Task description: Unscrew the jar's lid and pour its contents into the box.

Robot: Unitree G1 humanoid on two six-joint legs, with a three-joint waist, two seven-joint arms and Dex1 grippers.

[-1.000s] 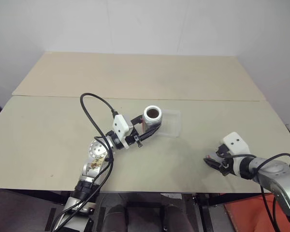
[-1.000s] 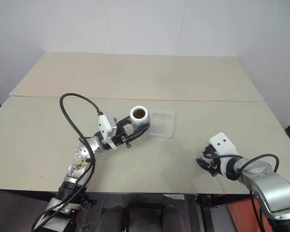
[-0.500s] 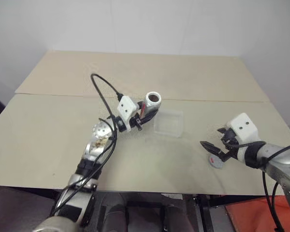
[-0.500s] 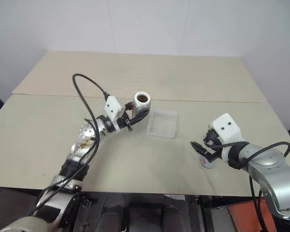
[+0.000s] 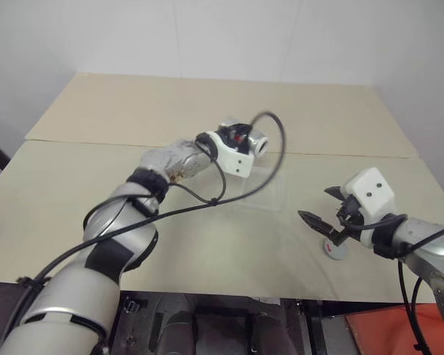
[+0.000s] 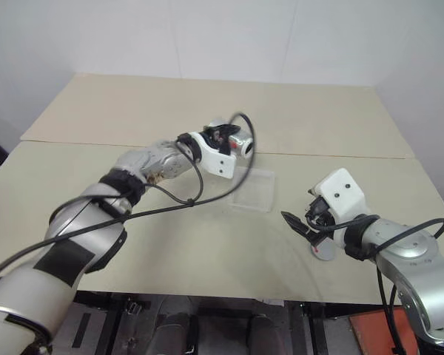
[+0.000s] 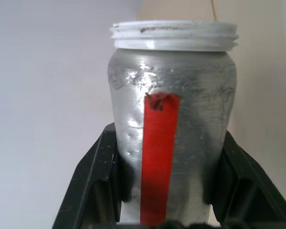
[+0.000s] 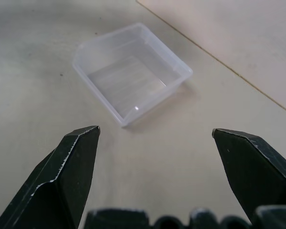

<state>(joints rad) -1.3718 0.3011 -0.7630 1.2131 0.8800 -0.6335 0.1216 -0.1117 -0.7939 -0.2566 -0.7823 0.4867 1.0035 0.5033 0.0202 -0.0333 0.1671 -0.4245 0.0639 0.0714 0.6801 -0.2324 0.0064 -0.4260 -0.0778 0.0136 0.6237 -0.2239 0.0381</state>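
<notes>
Two claws are at work over the beige counter (image 5: 74, 214). The left claw (image 7: 167, 191) is clamped on the jar (image 5: 246, 140), its black fingers (image 7: 97, 179) pressing the silver-grey body from both sides, with the red label stripe facing the wrist camera between them. The jar is lidless and held in the air, tipped onto its side: its long axis runs roughly level, and its white threaded mouth points toward the counter's right edge and slightly toward the front. It hangs above the seam that crosses the counter, just behind the far left corner of the box (image 8: 133, 71). The box, a shallow square tray of clear plastic with rounded corners, lies flat on the counter near the middle, a little right of centre, just in front of the seam. In the right wrist view its bottom looks bare. The right claw (image 6: 302, 214) hangs spread wide with nothing between its fingers, to the right of the box and apart from it, pointing toward the box and somewhat downward. The lid (image 5: 337, 249), a low round grey cap, lies on the counter under that claw, near the front right corner.
</notes>
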